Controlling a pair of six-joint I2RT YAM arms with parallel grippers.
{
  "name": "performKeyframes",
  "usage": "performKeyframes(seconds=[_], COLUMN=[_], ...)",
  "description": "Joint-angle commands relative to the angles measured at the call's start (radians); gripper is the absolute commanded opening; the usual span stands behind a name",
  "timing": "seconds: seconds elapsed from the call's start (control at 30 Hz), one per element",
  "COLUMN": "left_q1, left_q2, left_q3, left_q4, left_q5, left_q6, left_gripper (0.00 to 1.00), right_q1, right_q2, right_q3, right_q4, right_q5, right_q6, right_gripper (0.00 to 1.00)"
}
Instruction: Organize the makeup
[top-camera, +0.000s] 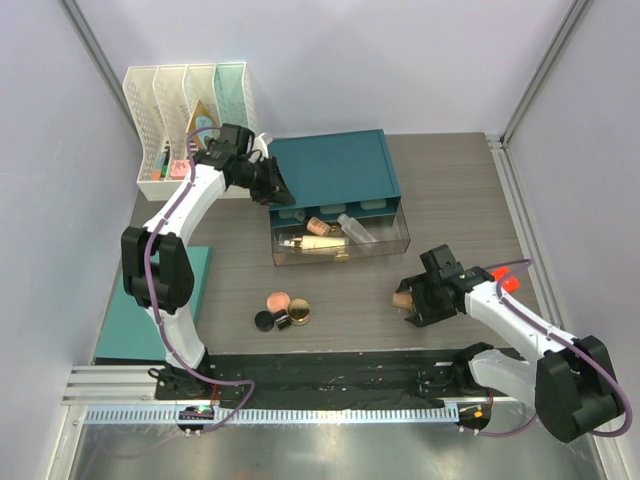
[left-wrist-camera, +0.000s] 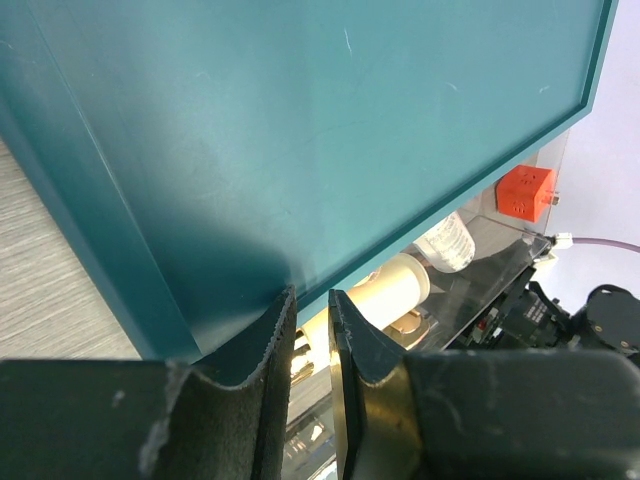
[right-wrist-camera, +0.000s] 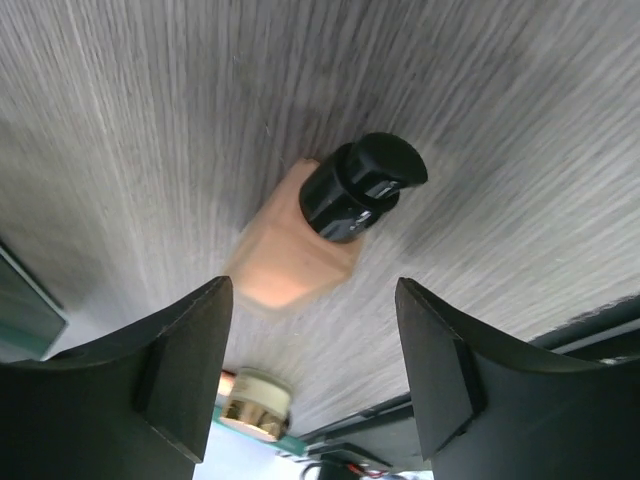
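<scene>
Fingers of the right gripper (right-wrist-camera: 310, 290) spread wide, one to each side of the foundation bottle (right-wrist-camera: 297, 255) — not touching it. Left gripper (left-wrist-camera: 311, 335) fingers stand at a narrow gap, nothing between them, tips at the lower edge of the teal drawer box (top-camera: 335, 168).

Grey wood-grain surface (top-camera: 460, 190) carries everything. Bare grain surrounds the bottle on all sides; metal rail (top-camera: 512, 200) along the right edge. White file racks (top-camera: 185, 100) in the back-left corner.

Clear drawer (top-camera: 395, 240) sits out in front of the box, holding beige tubes and bottles (top-camera: 318, 243) lying flat.

Foundation bottle: peach-beige, squarish body, glossy black round cap (right-wrist-camera: 362, 185), apparently on its side, well apart from the drawer.

Near the front middle of the surface — pink blush compact (top-camera: 278, 300), gold-rimmed compact (top-camera: 299, 313) and small black jar (top-camera: 265, 321), clustered, just beside one another.

Lettering on all items too small to read.
</scene>
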Motion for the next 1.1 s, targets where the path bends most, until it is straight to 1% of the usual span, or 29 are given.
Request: performKeyframes(seconds=[0.0, 0.03, 0.07, 0.1, 0.13, 0.17, 0.23, 0.27, 0.33, 0.37, 0.4, 0.43, 0.47, 0.67, 0.73, 0.8, 0.83, 0.9, 0.97, 1.0, 1.03, 1.07], left_q1=[0.002, 0.000, 0.002, 0.002, 0.003, 0.002, 0.005, 0.003, 0.006, 0.006, 0.005, 0.006, 0.008, 0.008, 0.008, 0.006, 0.008, 0.008, 0.008, 0.008, 0.008, 0.008], left_q2=[0.065, 0.066, 0.065, 0.065, 0.065, 0.063, 0.063, 0.063, 0.062, 0.062, 0.060, 0.060, 0.062, 0.060, 0.059, 0.060, 0.059, 0.062, 0.062, 0.062, 0.065, 0.063], left_q3=[-0.032, -0.031, -0.031, -0.032, -0.031, -0.029, -0.029, -0.031, -0.031, -0.032, -0.034, -0.036, -0.037, -0.039, -0.037, -0.036, -0.037, -0.036, -0.036, -0.037, -0.037, -0.037], left_q4=[-0.181, -0.181, -0.181, -0.183, -0.183, -0.184, -0.186, -0.186, -0.186, -0.186, -0.186, -0.186, -0.184, -0.181, -0.181, -0.180, -0.180, -0.180, -0.181, -0.181, -0.181, -0.183], left_q5=[-0.119, -0.121, -0.121, -0.121, -0.122, -0.124, -0.124, -0.124, -0.125, -0.125, -0.125, -0.127, -0.125, -0.125, -0.124, -0.124, -0.125, -0.125, -0.124, -0.124, -0.125, -0.124], left_q6=[0.062, 0.062, 0.062, 0.062, 0.064, 0.064, 0.065, 0.065, 0.065, 0.065, 0.065, 0.065, 0.065, 0.062, 0.061, 0.059, 0.061, 0.061, 0.059, 0.062, 0.061, 0.062], left_gripper=[0.22, 0.22, 0.23, 0.23, 0.23, 0.23, 0.23, 0.23, 0.23, 0.23, 0.23, 0.23, 0.23, 0.23, 0.23, 0.23, 0.23, 0.23, 0.23, 0.23, 0.23, 0.23], right_q1=[-0.007, -0.009, -0.012, -0.012, -0.012, -0.015, -0.018, -0.021, -0.024, -0.024, -0.024, -0.025, -0.025, -0.025, -0.025, -0.025, -0.025, -0.025, -0.025, -0.025, -0.025, -0.027], right_q2=[0.025, 0.033, 0.036, 0.039, 0.044, 0.051, 0.067, 0.085, 0.103, 0.123, 0.133, 0.139, 0.143, 0.140, 0.134, 0.125, 0.113, 0.098, 0.075, 0.070, 0.067, 0.068], right_q3=[-0.026, -0.029, -0.036, -0.040, -0.043, -0.047, -0.050, -0.056, -0.064, -0.067, -0.069, -0.070, -0.070, -0.052, -0.046, -0.035, -0.033, -0.027, -0.024, -0.024, -0.024, -0.024], right_q4=[0.020, 0.026, 0.031, 0.032, 0.038, 0.043, 0.055, 0.063, 0.084, 0.093, 0.112, 0.121, 0.132, 0.143, 0.143, 0.141, 0.141, 0.140, 0.141, 0.141, 0.141, 0.141], right_q5=[0.032, 0.032, 0.032, 0.063, 0.066, 0.071, 0.074, 0.074, 0.058, 0.049, 0.049, 0.013, 0.008, -0.003, 0.003, 0.006, 0.011, 0.023, 0.032, 0.032, 0.032, 0.067], right_q6=[0.031, 0.027, 0.027, 0.025, 0.024, 0.019, 0.007, 0.002, -0.016, -0.021, -0.030, -0.041, -0.044, -0.087, -0.104, -0.128, -0.131, -0.142, -0.145, -0.145, -0.147, -0.148], right_gripper=[0.70, 0.70, 0.67, 0.65, 0.62, 0.55, 0.50, 0.37, 0.24, 0.20, 0.18, 0.08, 0.02, 0.01, 0.03, 0.09, 0.19, 0.31, 0.50, 0.62, 0.68, 0.73])
